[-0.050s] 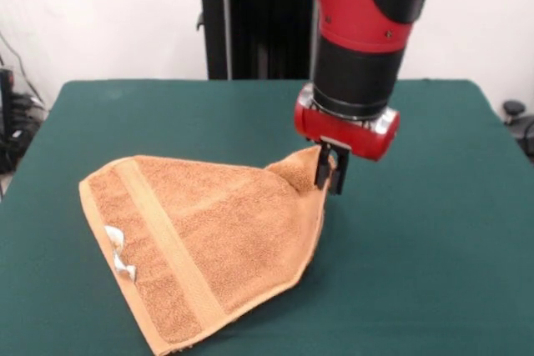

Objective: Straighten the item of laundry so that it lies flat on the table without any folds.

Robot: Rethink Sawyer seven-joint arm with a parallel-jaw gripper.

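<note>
**A:** Where the hand towel [196, 243] comes nearest the camera, its banded end lies flat on the table [434, 273], with the white tag [119, 256] at its hem. Farther back, one corner is raised into a peak.

**B:** And the gripper [331, 174]?

**A:** It sits right at that peak, fingers closed down to a narrow pinch on the towel's corner, holding it off the felt. The edge below the peak hangs curled under.

**B:** So how should the pull go?

**A:** I'd judge it best to draw the corner away from the flat banded end, low and steady, so the slack cloth spreads rather than flips. Lifting higher would probably drag the flat end along. Let go only once the corner is down and the curled edge has opened out.

**B:** Enough room for that?

**A:** Plenty. Dark green felt runs well beyond the towel to the right and behind. Behind the table stands the black pedestal [250, 22] against a plain white wall [100, 14].
</note>
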